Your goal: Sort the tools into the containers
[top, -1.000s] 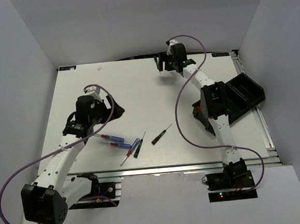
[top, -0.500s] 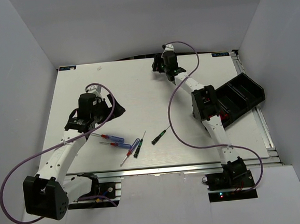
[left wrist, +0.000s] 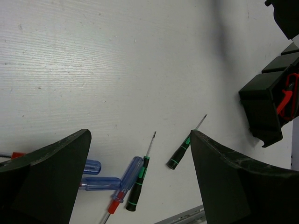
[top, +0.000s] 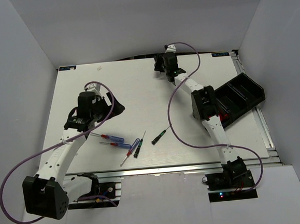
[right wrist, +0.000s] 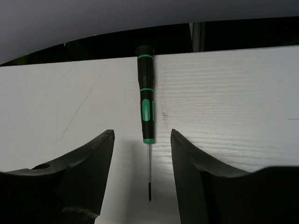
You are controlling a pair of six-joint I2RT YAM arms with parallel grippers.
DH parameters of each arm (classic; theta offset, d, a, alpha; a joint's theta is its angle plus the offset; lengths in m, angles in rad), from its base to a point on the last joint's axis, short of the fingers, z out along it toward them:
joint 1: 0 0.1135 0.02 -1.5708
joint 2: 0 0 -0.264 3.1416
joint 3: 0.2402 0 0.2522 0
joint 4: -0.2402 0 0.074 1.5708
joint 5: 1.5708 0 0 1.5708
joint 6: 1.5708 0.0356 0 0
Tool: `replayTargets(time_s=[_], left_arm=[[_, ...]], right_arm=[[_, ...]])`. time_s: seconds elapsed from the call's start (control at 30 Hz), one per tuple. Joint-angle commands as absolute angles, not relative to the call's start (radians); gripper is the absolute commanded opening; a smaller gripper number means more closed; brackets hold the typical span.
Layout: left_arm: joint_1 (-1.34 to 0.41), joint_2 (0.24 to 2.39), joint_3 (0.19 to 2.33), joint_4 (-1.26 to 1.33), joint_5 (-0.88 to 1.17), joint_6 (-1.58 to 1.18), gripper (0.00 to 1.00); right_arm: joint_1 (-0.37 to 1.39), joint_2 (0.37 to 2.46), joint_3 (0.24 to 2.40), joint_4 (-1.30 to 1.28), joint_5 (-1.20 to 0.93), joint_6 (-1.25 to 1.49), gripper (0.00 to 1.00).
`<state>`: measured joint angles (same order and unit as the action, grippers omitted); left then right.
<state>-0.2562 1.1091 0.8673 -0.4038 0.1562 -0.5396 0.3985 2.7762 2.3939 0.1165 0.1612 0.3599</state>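
Left claw (left wrist: 140, 135): over the left half of the desk (top: 138, 92), fingers spread wide, nothing between them.
Blue-handled screwdrivers (left wrist: 100, 182): lying on the desk close to its near edge, left of the middle, clear blue handles bunched together, one red-tipped shaft pointing towards the near edge.
Black-green screwdriver, nearer one (left wrist: 138, 186): lying against the blue handles on their right, tip pointing to the far edge.
Black-green screwdriver, loose one (left wrist: 180, 154): just right of that bunch and apart from it, lying at a slant.
Far screwdriver (right wrist: 146, 100): black-green, flat on the desk at the far edge, right of the middle, handle end at the edge.
Right claw (right wrist: 141, 135): at the far edge, partly open, one finger on each side of the far screwdriver's shaft, a gap showing on both sides.
Black bins (left wrist: 259, 109): at the right edge, set at an angle.
Red knife (left wrist: 286, 98): inside a bin.
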Motion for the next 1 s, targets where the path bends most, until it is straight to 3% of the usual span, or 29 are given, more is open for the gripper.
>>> replayTargets(time_s=[0.0,0.3,0.97], left_arm=[[-0.249,1.117,0.908,-0.400,0.140,-0.540,0.98],[-0.245,1.144,0.942,-0.396,0.141,-0.526,0.98],[-0.221,1.164,0.983,-0.380,0.127,-0.512,0.98]], right_arm=[[0.393,2.777,2.415,0.186,0.195,0.347,0.58],[0.387,2.738,2.347,0.141,0.153,0.376,0.44],[0.362,2.755,2.385,0.040,0.069,0.426,0.29]])
